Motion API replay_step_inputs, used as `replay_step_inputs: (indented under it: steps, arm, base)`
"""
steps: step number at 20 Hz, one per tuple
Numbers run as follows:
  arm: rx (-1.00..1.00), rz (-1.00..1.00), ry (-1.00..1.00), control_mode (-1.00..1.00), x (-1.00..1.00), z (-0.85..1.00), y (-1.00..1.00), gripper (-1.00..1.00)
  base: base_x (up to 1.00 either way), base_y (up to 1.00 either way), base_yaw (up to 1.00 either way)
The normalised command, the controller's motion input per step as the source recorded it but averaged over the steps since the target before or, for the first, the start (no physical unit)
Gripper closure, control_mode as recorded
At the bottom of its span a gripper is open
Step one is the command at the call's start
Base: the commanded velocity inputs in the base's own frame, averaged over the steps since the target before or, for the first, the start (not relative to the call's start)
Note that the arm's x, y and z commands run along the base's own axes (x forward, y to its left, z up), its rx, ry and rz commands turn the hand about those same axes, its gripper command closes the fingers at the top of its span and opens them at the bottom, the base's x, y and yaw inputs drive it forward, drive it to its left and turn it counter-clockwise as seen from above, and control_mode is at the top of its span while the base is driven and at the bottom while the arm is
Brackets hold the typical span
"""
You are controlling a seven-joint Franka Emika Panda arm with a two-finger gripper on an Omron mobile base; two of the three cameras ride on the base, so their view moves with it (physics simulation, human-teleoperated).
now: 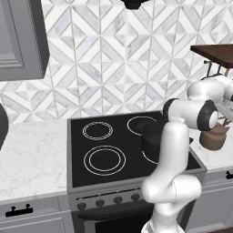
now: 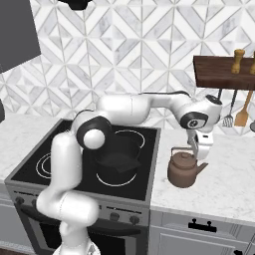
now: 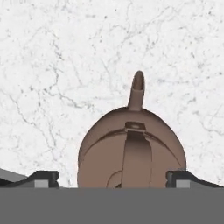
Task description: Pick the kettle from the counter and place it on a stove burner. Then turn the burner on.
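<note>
The copper-brown kettle (image 2: 184, 172) stands upright on the white marble counter (image 2: 224, 187), just right of the black cooktop, and it is also seen past the arm's elbow (image 1: 214, 139). My gripper (image 2: 200, 148) hangs open directly above its handle, touching nothing. From the hand camera the kettle (image 3: 131, 148) lies right below, spout pointing away, and the gripper (image 3: 113, 179) straddles it with one fingertip on each side. The large double-ring stove burner (image 1: 104, 160) sits bare at the cooktop's front left.
A wide black pot (image 2: 117, 154) sits on the cooktop's right side, close to the kettle. A smaller double-ring circle (image 1: 97, 130) lies behind the large burner. Knobs (image 1: 109, 200) line the stove front. A wooden shelf (image 2: 224, 72) with hanging utensils is above the right counter.
</note>
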Motion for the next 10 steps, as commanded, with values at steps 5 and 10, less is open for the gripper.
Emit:
replay_step_inputs:
  steps: [5, 10]
  arm:
    - [-0.01, 0.0, 0.0, -1.0, 0.02, -0.03, 0.0, 1.0]
    - [0.0, 0.0, 0.0, -1.0, -0.05, 0.12, 0.0, 1.0]
  base:
    - [0.0, 0.0, 0.0]
    - [0.0, 0.0, 0.0]
